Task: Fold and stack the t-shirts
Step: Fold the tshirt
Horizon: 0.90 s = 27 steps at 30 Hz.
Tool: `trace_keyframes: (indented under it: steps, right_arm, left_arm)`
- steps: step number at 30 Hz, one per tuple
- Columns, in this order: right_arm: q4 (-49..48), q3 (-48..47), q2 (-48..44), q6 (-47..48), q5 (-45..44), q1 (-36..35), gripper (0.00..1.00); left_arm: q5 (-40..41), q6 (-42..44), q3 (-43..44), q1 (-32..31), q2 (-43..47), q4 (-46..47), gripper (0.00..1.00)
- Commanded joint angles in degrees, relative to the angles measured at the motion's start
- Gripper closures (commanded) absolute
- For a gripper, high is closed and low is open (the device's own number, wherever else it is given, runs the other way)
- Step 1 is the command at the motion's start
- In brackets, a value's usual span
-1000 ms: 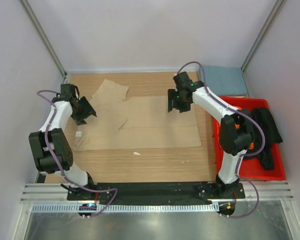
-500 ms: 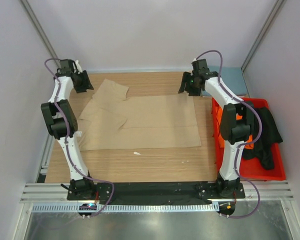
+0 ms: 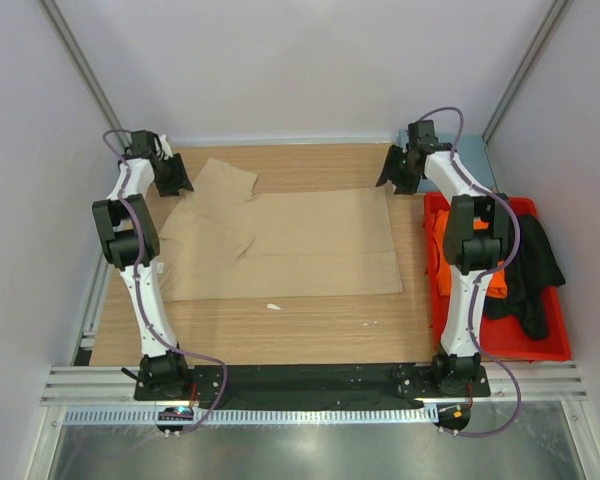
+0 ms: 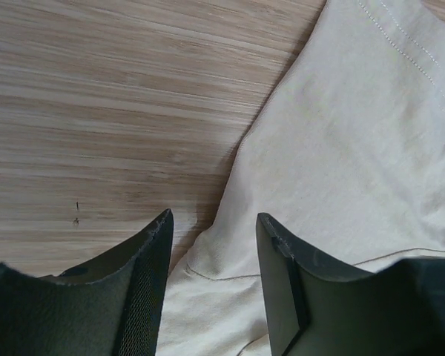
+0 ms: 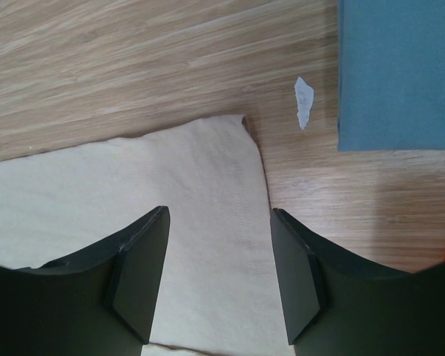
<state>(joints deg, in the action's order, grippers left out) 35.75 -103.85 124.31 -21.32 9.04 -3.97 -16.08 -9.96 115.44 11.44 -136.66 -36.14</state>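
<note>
High overview, wrist close-ups sharing t-shirt [image 3: 300, 245]

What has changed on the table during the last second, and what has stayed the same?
Both arms reached toward the far edge: the left gripper to the left sleeve of the tan shirt, the right gripper outward to its far right corner. Both jaws are open and hold nothing. The tan shirt, blue-grey shirt and red bin stayed put.
</note>
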Motion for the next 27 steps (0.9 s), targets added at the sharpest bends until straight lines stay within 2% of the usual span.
trace_keyframes:
  steps: [1, 14, 23, 27]
  right_arm:
    - [0.2, -3.3, 1.3, 0.1, 1.2, 0.4, 0.38]
    - [-4.1, -7.3, 8.3, -2.7, -1.9, 0.3, 0.41]
    - [-2.4, -11.8, 12.0, -2.1, -1.7, -0.1, 0.48]
    - [-2.3, -10.5, 11.5, -0.7, -1.7, -0.3, 0.49]
  left_arm:
    - [-0.9, 0.8, 2.4, 0.3, -0.6, 1.2, 0.50]
    - [-4.0, -1.5, 2.1, 0.4, -1.3, 0.8, 0.67]
    - [-5.7, -2.9, 2.6, 0.4, -1.1, 0.8, 0.71]
    - [-6.1, -2.7, 2.2, 0.3, -0.8, 0.8, 0.73]
